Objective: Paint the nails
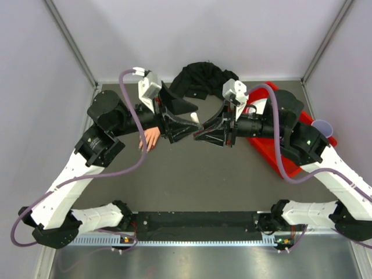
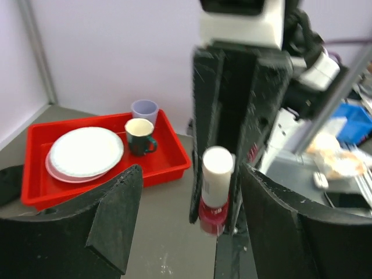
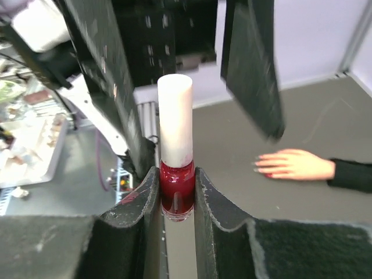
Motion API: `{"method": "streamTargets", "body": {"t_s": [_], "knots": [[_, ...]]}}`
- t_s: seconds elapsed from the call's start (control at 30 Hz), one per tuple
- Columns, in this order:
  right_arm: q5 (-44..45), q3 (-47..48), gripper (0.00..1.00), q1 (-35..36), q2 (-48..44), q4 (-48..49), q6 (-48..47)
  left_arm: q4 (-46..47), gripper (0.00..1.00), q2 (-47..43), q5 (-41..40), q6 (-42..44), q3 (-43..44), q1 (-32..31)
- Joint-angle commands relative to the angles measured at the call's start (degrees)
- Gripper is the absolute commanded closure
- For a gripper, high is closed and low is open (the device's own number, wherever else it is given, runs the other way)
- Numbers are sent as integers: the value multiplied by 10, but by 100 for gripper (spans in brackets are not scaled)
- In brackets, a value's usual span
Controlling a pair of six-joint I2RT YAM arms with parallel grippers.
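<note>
The polish bottle (image 3: pixel 176 196) is clamped upright by its red glass body between the fingers of the right gripper (image 3: pixel 176 174) and is held above the table (image 3: pixel 325 116) near mid-workspace. The white cap (image 3: pixel 175 116) is left fully exposed above the pads. The left gripper (image 2: pixel 190 168) is presented from the opposite side with its jaws spread wide; the cap is seen between its two fingers but is touched by neither. The step in hand is judged to be the seizing and unscrewing of the cap, so that the brush can be drawn out. The left gripper should be centred so that the cap is bracketed evenly. It should be closed on the upper part of the cap only, clear of the right fingers, so that the grippers do not foul each other. The cap axis should be aligned with the wrist roll, so that the twist is applied without side load; otherwise the smooth bottle may be levered out of the clamp. The bottle should be kept upright so that no polish is spilled. The nails (image 3: pixel 260 165) are borne by the mannequin hand (image 3: pixel 299 164), which is laid flat on the table to the left of the grippers, its wrist covered by a black sleeve (image 3: pixel 351 174). The nails are too small for their condition to be judged.
</note>
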Motion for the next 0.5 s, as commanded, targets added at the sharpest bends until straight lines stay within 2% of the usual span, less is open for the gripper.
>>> {"method": "streamTargets", "body": {"t_s": [0.0,0.27,0.47], "knots": [[74,27,100,2,-6,-20,-31,-10,28,19,-89,-51,55,2],[133,40,100,3,9,-33,-35,-1,32,40,-82,-103,65,2],[164,42,100,2,8,-31,-29,-7,43,46,-74,-112,65,2]]}}
